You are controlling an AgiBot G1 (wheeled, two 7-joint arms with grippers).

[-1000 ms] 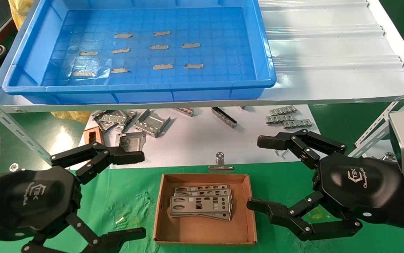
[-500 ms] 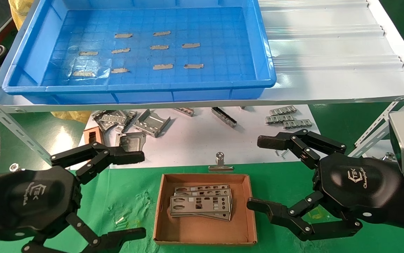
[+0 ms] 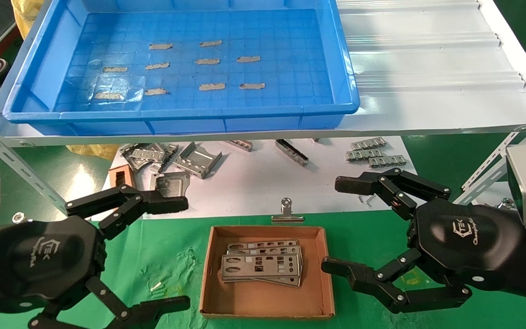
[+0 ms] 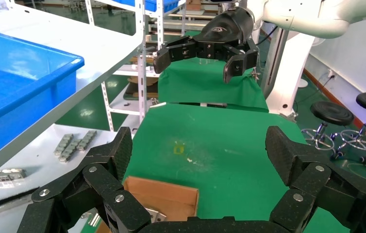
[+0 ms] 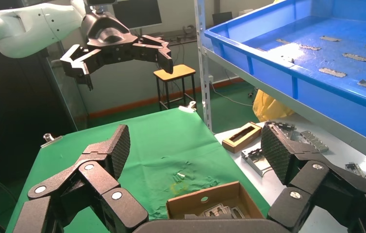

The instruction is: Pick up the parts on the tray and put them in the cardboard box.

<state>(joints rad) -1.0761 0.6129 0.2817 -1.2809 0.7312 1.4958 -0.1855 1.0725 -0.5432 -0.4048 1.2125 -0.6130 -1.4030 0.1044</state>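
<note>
Roughly three parts (image 3: 262, 268) fill one cardboard box (image 3: 267, 307); both end effectors (image 3: 178, 251) (image 3: 333, 226) gape.

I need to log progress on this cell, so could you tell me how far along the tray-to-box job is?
It looks finished. Done: the tray holds only grey tape strips, and the parts lie stacked in the cardboard box. In hand: nothing; the left gripper and right gripper hang open either side of the box. Left: no parts show in the tray.
</note>
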